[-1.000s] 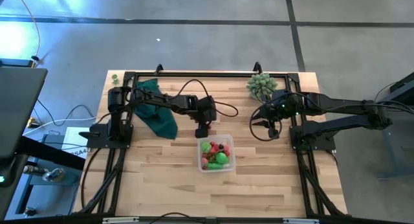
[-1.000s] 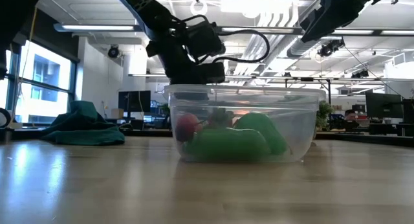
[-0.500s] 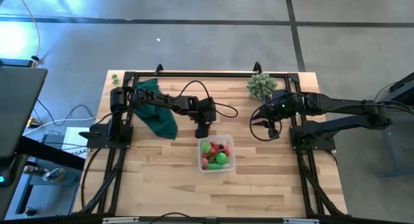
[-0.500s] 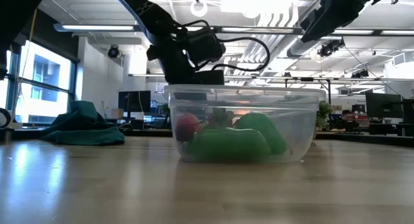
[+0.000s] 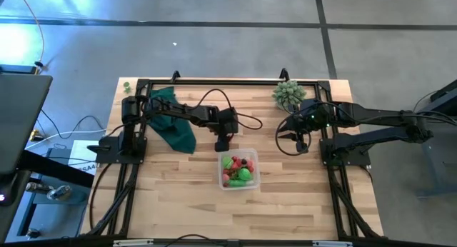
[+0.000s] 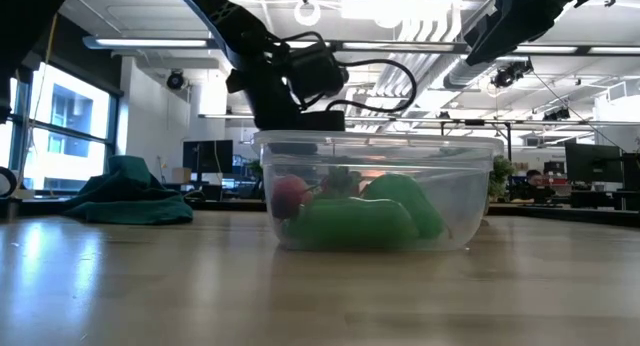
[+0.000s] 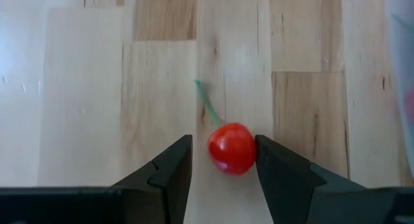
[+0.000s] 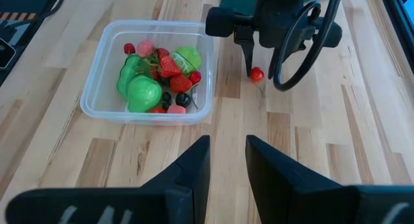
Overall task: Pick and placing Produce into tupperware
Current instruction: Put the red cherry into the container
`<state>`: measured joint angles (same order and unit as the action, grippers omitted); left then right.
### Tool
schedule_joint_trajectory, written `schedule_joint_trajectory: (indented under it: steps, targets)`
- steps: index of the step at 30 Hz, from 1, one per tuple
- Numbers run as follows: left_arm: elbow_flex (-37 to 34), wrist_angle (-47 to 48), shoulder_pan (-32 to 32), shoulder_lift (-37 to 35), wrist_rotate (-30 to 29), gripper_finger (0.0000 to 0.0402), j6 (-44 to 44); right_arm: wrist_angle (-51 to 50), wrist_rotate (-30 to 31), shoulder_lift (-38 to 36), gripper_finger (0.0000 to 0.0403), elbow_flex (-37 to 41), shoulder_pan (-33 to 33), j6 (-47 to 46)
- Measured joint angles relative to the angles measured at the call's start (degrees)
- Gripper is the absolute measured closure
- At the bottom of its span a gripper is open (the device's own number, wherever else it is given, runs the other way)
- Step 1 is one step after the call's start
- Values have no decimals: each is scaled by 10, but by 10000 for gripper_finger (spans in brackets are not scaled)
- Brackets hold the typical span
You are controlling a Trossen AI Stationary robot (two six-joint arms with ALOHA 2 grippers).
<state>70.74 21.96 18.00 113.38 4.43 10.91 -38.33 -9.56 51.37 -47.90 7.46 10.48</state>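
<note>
A red cherry (image 7: 231, 148) with a green stem lies on the wood just beyond the tupperware's far side; it also shows in the right wrist view (image 8: 257, 74). My left gripper (image 7: 224, 160) is open and points down over it, one finger on each side. The clear tupperware (image 5: 238, 169) stands mid-table holding green, red, pink and dark produce (image 8: 155, 78). In the low view the left gripper (image 6: 300, 111) is behind the tupperware (image 6: 380, 191). My right gripper (image 8: 228, 166) waits open above the table's right part. My left gripper comes from above, pointing down, with the cherry between its open fingers. One finger (image 7: 268, 162) stands right against the cherry's side (image 7: 251, 149); I cannot tell whether it touches. A gap shows on the other side. The cherry rests on the table.
A dark green cloth (image 5: 173, 118) lies at the far left. A pale green spiky plant (image 5: 288, 93) sits at the far right corner. Black frame rails (image 5: 214, 82) edge the table. A cable loop (image 5: 291, 136) hangs by the right arm. Bare wood (image 5: 235, 211) lies near the front edge.
The left gripper has shifted a little toward the table's left over the cherry, and is still coming down slowly. The tupperware and the right arm have not moved.
</note>
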Motion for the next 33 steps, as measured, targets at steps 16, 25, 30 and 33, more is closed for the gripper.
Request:
schedule_joint_trajectory:
  steps: [16, 25, 30, 33]
  targets:
    - [2, -27, 4, 25, 35, 245, 39, 0, 0, 0, 313, 0, 0, 0]
    - [6, -21, 4, 26, 31, 248, 38, 0, 0, 0, 313, 0, 0, 0]
    - [7, -21, 4, 26, 28, 277, 39, 0, 0, 0, 313, 0, 0, 0]
    - [7, -21, 4, 26, 33, 295, 39, 0, 0, 0, 313, 0, 0, 0]
